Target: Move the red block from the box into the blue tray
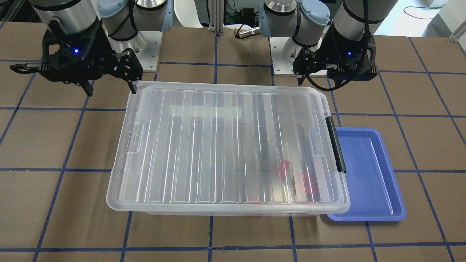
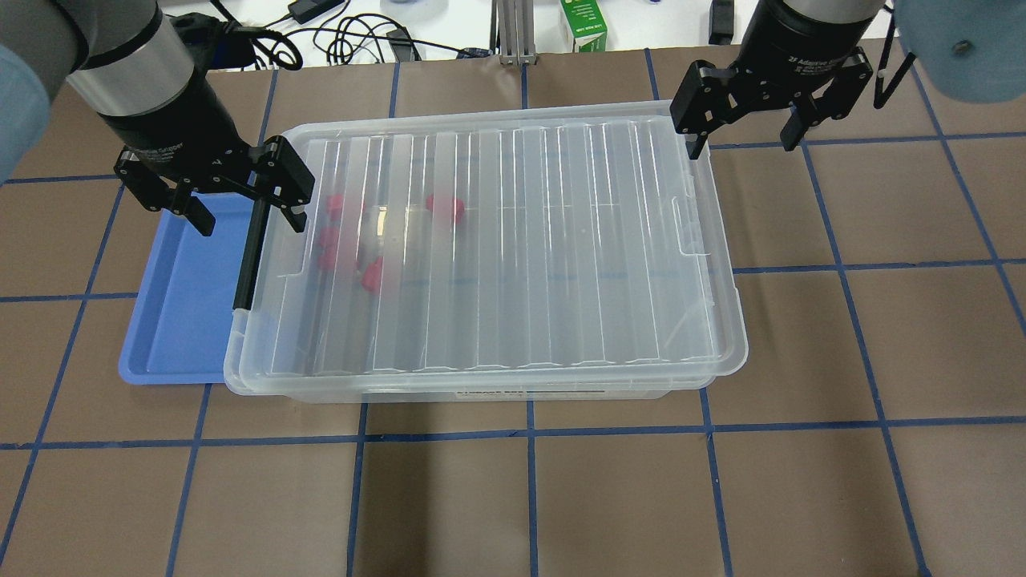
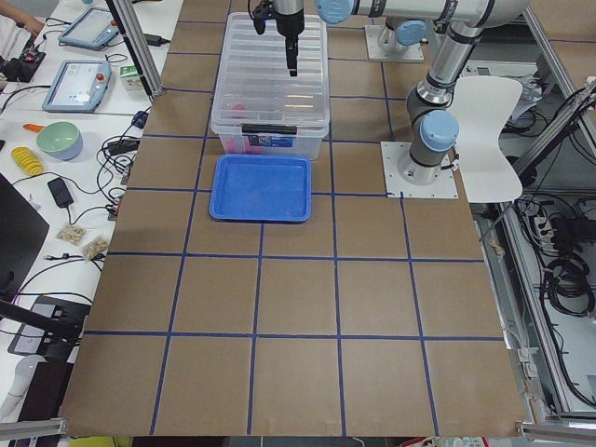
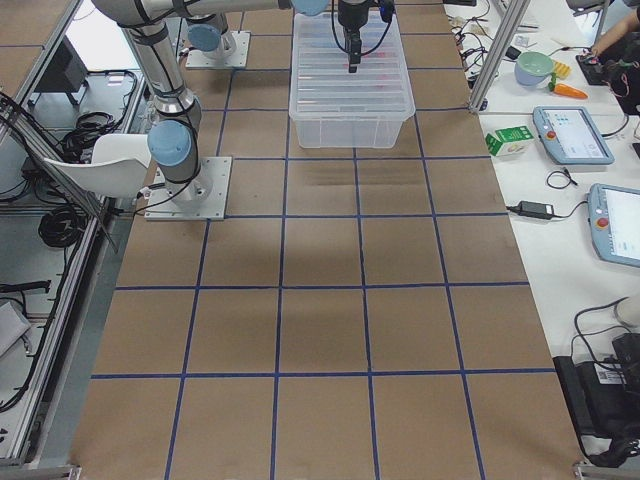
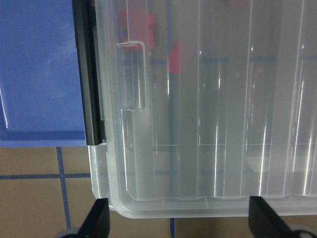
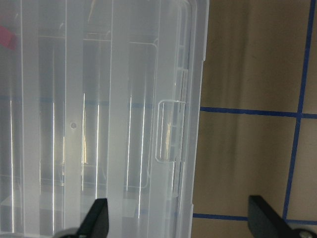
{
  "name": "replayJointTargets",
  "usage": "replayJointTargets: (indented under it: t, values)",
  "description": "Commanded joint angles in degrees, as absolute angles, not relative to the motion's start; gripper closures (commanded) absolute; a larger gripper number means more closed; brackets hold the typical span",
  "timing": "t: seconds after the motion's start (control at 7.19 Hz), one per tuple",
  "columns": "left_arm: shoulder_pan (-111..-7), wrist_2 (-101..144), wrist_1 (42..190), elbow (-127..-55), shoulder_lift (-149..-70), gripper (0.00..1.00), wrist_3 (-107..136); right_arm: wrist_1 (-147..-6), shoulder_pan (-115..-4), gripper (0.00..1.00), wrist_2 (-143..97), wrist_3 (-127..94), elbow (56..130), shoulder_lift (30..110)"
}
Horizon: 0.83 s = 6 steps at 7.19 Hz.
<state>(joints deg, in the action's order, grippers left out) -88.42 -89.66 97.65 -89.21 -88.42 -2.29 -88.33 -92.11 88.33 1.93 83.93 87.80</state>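
The clear box (image 2: 561, 240) sits closed under its ribbed lid, with the black latch (image 2: 250, 248) at its end toward the blue tray (image 2: 172, 320). The tray lies empty beside that end. Several red blocks (image 2: 445, 207) show blurred through the lid near the latch end; they also show in the front view (image 1: 309, 182) and the left wrist view (image 5: 174, 57). My left gripper (image 2: 244, 212) is open and empty, above the latch corner. My right gripper (image 2: 741, 132) is open and empty, above the box's far right corner.
The brown table (image 2: 842, 361) carries a grid of blue tape. A green carton (image 2: 583, 24) and cables lie beyond the far edge. In the left wrist view the tray (image 5: 39, 74) and latch (image 5: 84, 74) lie left of the lid.
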Motion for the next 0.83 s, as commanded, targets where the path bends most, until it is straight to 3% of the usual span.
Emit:
replayJointTargets:
  t: [0.0, 0.7]
  values:
    - [-88.4, -89.6, 97.6, -89.2, -88.4, 0.00, -2.3, -88.3, -92.1, 0.00, 88.4, 1.9, 83.9, 87.8]
    - [-88.4, -89.6, 97.6, -89.2, -88.5, 0.00, -2.3, -88.2, -88.8, 0.00, 88.7, 7.3, 85.8, 87.1]
